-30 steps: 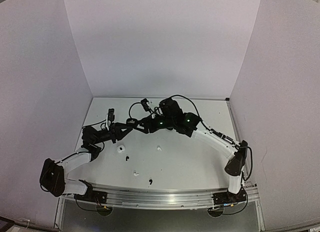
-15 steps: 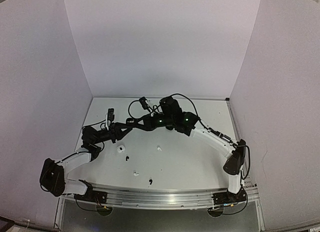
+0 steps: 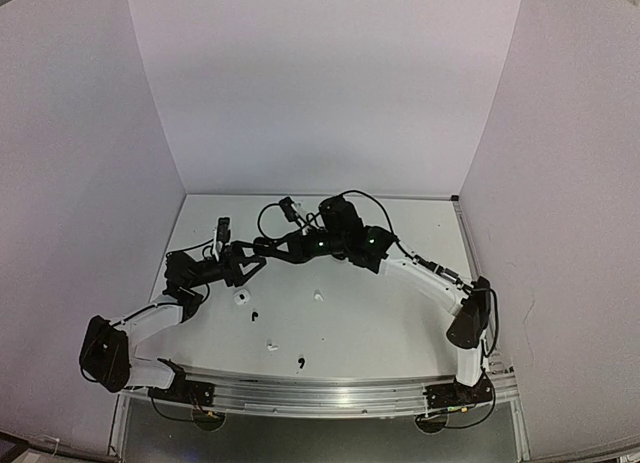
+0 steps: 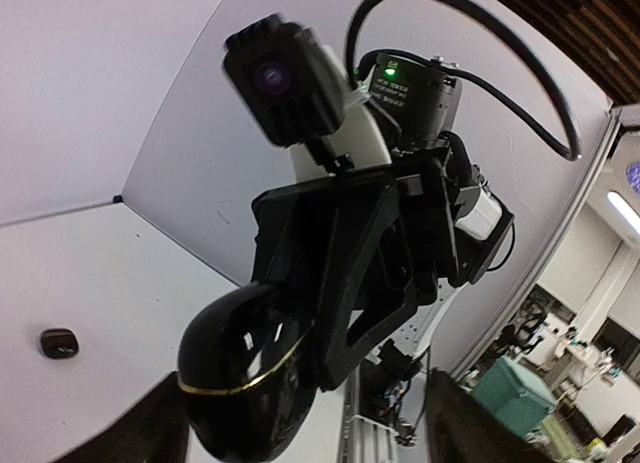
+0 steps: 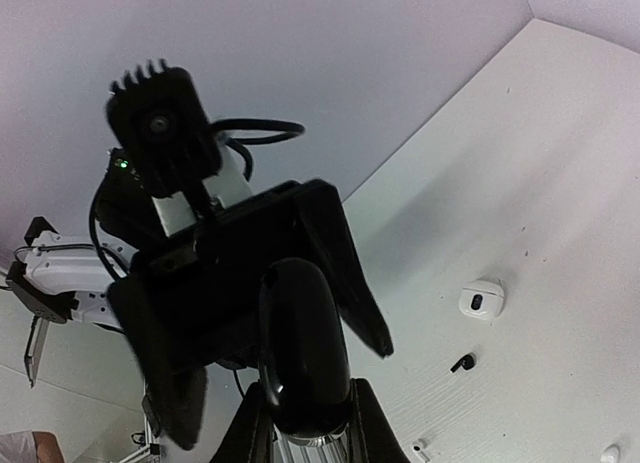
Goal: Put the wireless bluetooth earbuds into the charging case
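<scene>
A glossy black charging case (image 4: pixel 245 378) with a thin gold seam hangs above the table, and my right gripper (image 5: pixel 308 411) is shut on it (image 5: pixel 303 333). My left gripper (image 4: pixel 310 418) stands wide open around that case, its fingers clear on both sides. In the top view both grippers meet at the table's left middle, the left one (image 3: pixel 247 265) and the right one (image 3: pixel 264 251). A black earbud (image 5: pixel 462 362) lies on the table beside a white case (image 5: pixel 481 299). A white earbud (image 5: pixel 417 449) lies nearer. From above, another black earbud (image 3: pixel 300 362) shows near the front rail.
A white case (image 3: pixel 240 298), a black earbud (image 3: pixel 254 315), a white earbud (image 3: pixel 269 345) and a small white piece (image 3: pixel 318 295) lie in front of the grippers. A small dark rounded object (image 4: pixel 58 342) sits on the table. Lilac walls enclose three sides.
My left gripper has opened and let go of the black case. My right gripper closed on the case and now holds it alone; the right arm shifted slightly left.
</scene>
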You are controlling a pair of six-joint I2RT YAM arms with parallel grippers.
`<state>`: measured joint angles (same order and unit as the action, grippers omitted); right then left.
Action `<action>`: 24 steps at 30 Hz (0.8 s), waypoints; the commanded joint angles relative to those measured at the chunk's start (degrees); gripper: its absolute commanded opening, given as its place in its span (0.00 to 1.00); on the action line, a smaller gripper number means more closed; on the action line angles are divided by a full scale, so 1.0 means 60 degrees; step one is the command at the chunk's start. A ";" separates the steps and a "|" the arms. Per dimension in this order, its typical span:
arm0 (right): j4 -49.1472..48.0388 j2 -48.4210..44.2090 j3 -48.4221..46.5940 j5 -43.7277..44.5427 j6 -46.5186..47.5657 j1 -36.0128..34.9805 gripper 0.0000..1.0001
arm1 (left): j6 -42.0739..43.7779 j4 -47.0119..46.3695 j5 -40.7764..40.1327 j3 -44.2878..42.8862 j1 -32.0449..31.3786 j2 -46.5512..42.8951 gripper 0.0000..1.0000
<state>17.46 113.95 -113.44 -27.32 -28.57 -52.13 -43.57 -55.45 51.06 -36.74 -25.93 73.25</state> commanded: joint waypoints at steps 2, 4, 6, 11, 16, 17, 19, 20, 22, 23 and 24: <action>-0.0303 -0.0898 0.0585 0.0152 -0.0074 0.0265 0.00 | 0.0910 0.0115 0.0185 -0.0043 0.0164 -0.0154 0.99; -0.0299 -0.1137 0.0900 0.0170 -0.0095 0.0423 0.00 | 0.1043 0.0234 0.0249 0.0053 0.0256 -0.0199 0.99; -0.0275 -0.1396 0.1255 0.0162 -0.0108 0.0619 0.00 | 0.1187 0.0403 0.0228 0.0141 0.0327 -0.0244 1.00; 0.1004 -0.2091 0.2461 -0.0117 0.0180 0.1862 0.00 | 0.2004 0.1150 -0.0165 0.0272 0.0432 -0.0411 1.00; 0.3842 -0.2234 0.3073 -0.0364 0.1515 0.3722 0.00 | 0.3150 0.2119 -0.0599 0.0344 0.0440 -0.0569 1.00; 0.4433 -0.2160 0.3048 -0.0333 0.1895 0.4057 0.00 | 0.3344 0.2538 -0.0711 0.0315 0.0438 -0.0599 1.00; 0.5367 -0.1961 0.3030 -0.0396 0.2640 0.4810 0.00 | 0.3621 0.3190 -0.0814 0.0247 0.0440 -0.0668 1.00; 0.5654 -0.1838 0.3025 -0.0505 0.2956 0.5176 0.00 | 0.3745 0.3497 -0.0808 0.0216 0.0436 -0.0695 1.00; 0.6092 -0.1449 0.2955 -0.0738 0.3539 0.5894 0.00 | 0.4015 0.4081 -0.0823 0.0165 0.0438 -0.0721 1.00; 0.6270 -0.1206 0.2862 -0.0851 0.3820 0.6183 0.00 | 0.4137 0.4337 -0.0851 0.0143 0.0433 -0.0717 0.99; 0.6408 -0.0872 0.2737 -0.0937 0.4045 0.6475 0.00 | 0.4228 0.4536 -0.0877 0.0111 0.0439 -0.0696 0.99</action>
<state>45.59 103.48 -95.24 -29.09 -14.49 -18.41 -23.59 -36.44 47.23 -34.79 -23.55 70.45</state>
